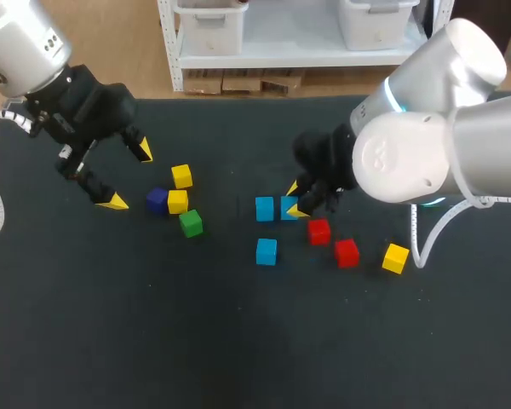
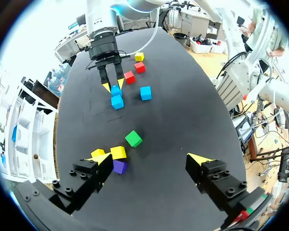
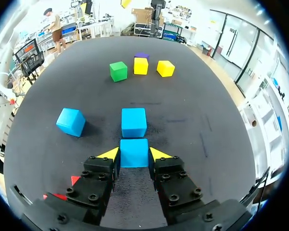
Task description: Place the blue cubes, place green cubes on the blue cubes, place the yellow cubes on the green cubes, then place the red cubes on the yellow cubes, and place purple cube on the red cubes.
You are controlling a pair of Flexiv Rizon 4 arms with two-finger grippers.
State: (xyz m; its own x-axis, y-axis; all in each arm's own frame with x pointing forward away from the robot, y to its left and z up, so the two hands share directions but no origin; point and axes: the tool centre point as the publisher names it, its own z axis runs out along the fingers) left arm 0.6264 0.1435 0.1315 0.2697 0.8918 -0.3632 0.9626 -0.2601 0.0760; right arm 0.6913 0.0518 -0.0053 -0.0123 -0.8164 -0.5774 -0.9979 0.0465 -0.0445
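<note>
My right gripper (image 3: 134,155) is shut on a blue cube (image 3: 134,152) that sits low at the table, both yellow tips against its sides. A second blue cube (image 3: 134,122) lies just ahead of it, and a third (image 3: 71,121) lies off to one side. In the head view the held cube (image 1: 288,207) is partly hidden by the gripper (image 1: 296,201), beside the second blue cube (image 1: 265,208). My left gripper (image 1: 129,177) hangs open above the table's left part, near two yellow cubes (image 1: 181,175) (image 1: 177,201), a purple cube (image 1: 157,200) and a green cube (image 1: 191,223).
Two red cubes (image 1: 318,231) (image 1: 347,252) and a third yellow cube (image 1: 395,257) lie to the right of the right gripper. The third blue cube (image 1: 266,251) lies nearer the front. The front half of the black table (image 1: 238,341) holds no objects.
</note>
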